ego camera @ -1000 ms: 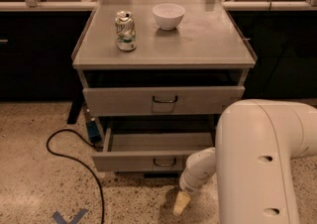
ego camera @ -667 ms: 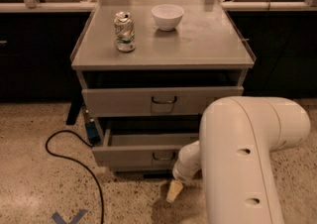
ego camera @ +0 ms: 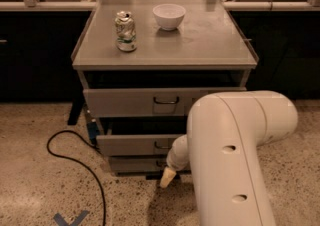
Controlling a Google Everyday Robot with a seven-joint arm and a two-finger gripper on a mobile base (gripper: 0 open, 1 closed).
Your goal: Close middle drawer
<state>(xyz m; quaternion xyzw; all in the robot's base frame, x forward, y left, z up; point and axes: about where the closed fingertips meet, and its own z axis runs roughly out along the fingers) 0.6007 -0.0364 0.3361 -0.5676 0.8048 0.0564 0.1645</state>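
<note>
A large white robot arm (ego camera: 235,160) fills the near right. Behind it, a grey counter (ego camera: 210,40) is set over stacked drawers. The middle drawer (ego camera: 132,145) is seen below the taller upper drawer (ego camera: 125,102), its right part hidden by the arm. A white bowl (ego camera: 169,16) and a can (ego camera: 125,31) are placed far on the counter. The gripper (ego camera: 167,177) is held low, just near of the middle drawer's front; whether it is open or closed cannot be told.

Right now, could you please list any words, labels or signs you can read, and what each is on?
No text can be read.
On the can: label too blurred to read.
The blue tape cross, bottom left: no letters.
The gripper, just below the middle drawer front: no markings.
</note>
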